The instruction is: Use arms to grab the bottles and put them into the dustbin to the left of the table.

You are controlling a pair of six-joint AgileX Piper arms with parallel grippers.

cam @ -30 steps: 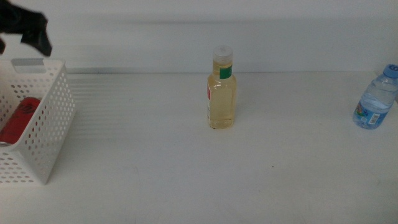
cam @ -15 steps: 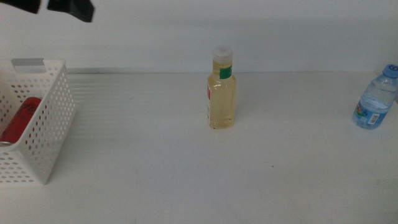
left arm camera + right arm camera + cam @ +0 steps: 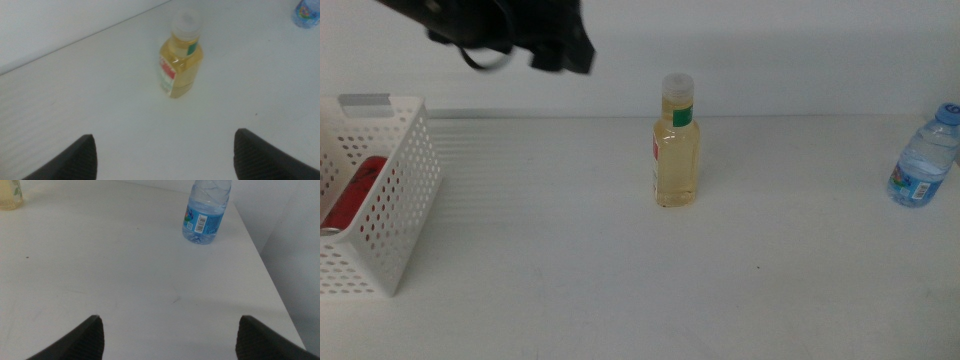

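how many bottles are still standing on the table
2: the yellow-liquid bottle stands upright near the middle of the table, and the small water bottle stands at its right edge. A red can already lies in the dustbin.

Honestly not much else here besides a plain pale wall running behind the far edge. There's also a tiny dark speck on the near-right part of the surface.
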